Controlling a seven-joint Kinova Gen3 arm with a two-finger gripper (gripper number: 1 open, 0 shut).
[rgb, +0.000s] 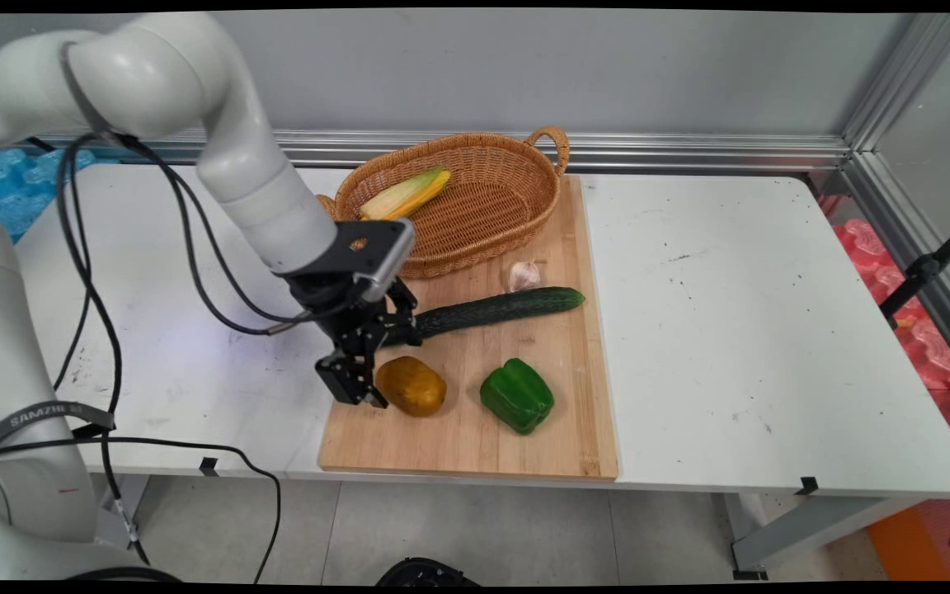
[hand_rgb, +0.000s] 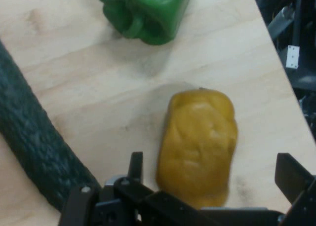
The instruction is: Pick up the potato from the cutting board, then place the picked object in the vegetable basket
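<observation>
pincer: open — its fingers stand either side of the potato's near end, touching nothing that shows.
potato: yellow-brown, lying on the board's near-left part, just at 3 o'clock of the pincer in the main view; in the hand view it runs lengthwise away from the pincer, a little left of centre in the gap.
cucumber: long, dark green, across the board at 12 o'clock of the potato; its left end passes behind the pincer's linkage, close to the left finger in the hand view.
pepper: green, at 3 o'clock of the potato, apart from it.
garlic: one bulb just beyond the cucumber, near the basket.
basket: wicker, on the board's far end, holding one corn cob in its husk.
board: wooden, lying on the white counter.
doing it well: judged from these views, a sound hold would want the potato centred between the fingers — and the left finger kept off the cucumber; the rounded skin could slip under a shallow pinch.
</observation>
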